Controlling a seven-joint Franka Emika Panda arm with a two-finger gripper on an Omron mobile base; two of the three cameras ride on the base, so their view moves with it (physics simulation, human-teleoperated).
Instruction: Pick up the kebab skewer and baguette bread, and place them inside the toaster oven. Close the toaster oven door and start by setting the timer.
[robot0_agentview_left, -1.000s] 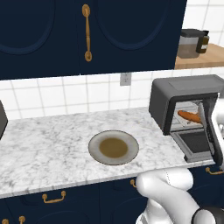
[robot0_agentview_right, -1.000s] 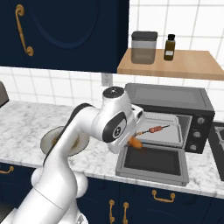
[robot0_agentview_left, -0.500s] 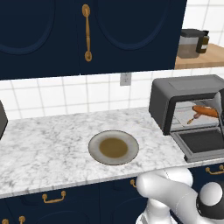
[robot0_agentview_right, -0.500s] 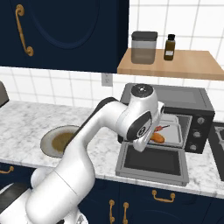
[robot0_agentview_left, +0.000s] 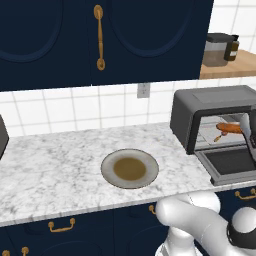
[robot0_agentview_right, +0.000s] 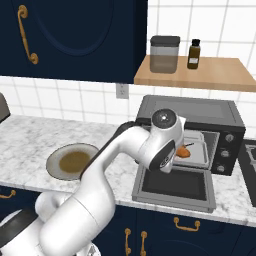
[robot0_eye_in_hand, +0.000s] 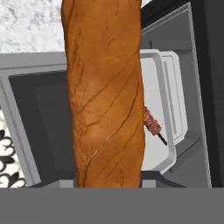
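**Baguette at the oven mouth, tray off to the right in the hand view**

You have the baguette (robot0_eye_in_hand: 105, 92) clamped in the gripper (robot0_eye_in_hand: 107, 183); the loaf runs lengthwise away from the fingers and blocks most of the hand view. From the left base view its far end (robot0_agentview_left: 229, 128) sits inside the opening of the toaster oven (robot0_agentview_left: 212, 107), above the lowered door (robot0_agentview_left: 232, 162). From the right base view only an orange tip (robot0_agentview_right: 184, 152) shows past the wrist, just over the tray.

Skewer (robot0_eye_in_hand: 153, 127) already lies on the pale tray (robot0_eye_in_hand: 159, 87) inside the oven, peeking out beside the loaf's edge. Its own heading is hard to read, most of it hidden.

What matters for you: the tray lies beside the loaf, not beyond its far end, so the loaf's long axis runs across the cavity, not into it. My read is that the drop needs the loaf carried further in, clear of the door hinge edge, and set down beside the skewer rather than on it. The plate (robot0_agentview_left: 130, 168) sits bare mid-worktop, well apart from the oven. Door not yet shut, timer untouched.
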